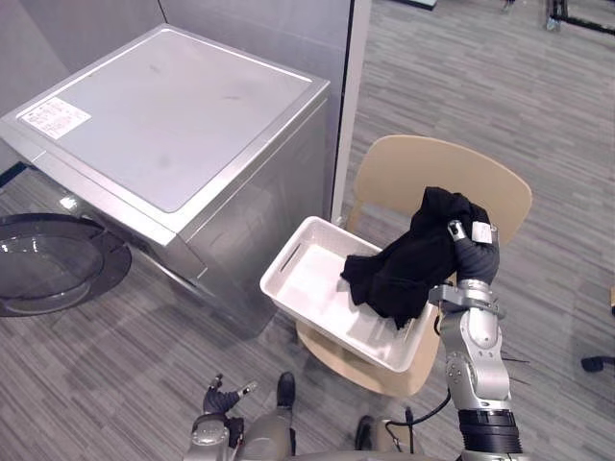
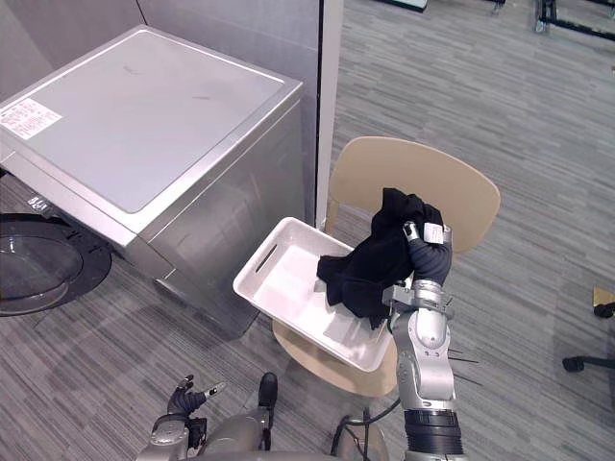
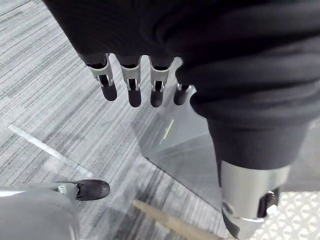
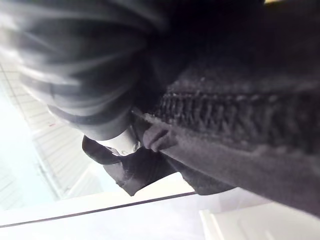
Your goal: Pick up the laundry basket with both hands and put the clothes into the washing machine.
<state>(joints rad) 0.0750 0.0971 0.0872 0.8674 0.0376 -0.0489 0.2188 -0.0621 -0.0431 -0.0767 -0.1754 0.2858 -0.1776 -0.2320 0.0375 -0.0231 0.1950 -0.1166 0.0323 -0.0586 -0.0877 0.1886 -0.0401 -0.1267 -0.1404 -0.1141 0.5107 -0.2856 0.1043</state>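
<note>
A white laundry basket (image 1: 312,288) rests on a beige chair (image 1: 452,173) beside the washing machine (image 1: 173,125). My right hand (image 1: 475,252) is raised over the basket's right end, shut on a black garment (image 1: 408,264). The cloth drapes over the hand, and its lower part hangs down into the basket. The right wrist view has the same black garment (image 4: 225,125) pressed close against the hand. Down low, near the floor in front of the machine, my left hand (image 1: 221,397) hangs with its fingers (image 3: 130,85) straight and nothing in it.
The silver washing machine stands to the left of the chair, its round glass door (image 1: 48,259) swung open at the far left. A grey partition wall (image 1: 279,38) rises behind the machine. Striped grey floor (image 1: 480,77) stretches around the chair.
</note>
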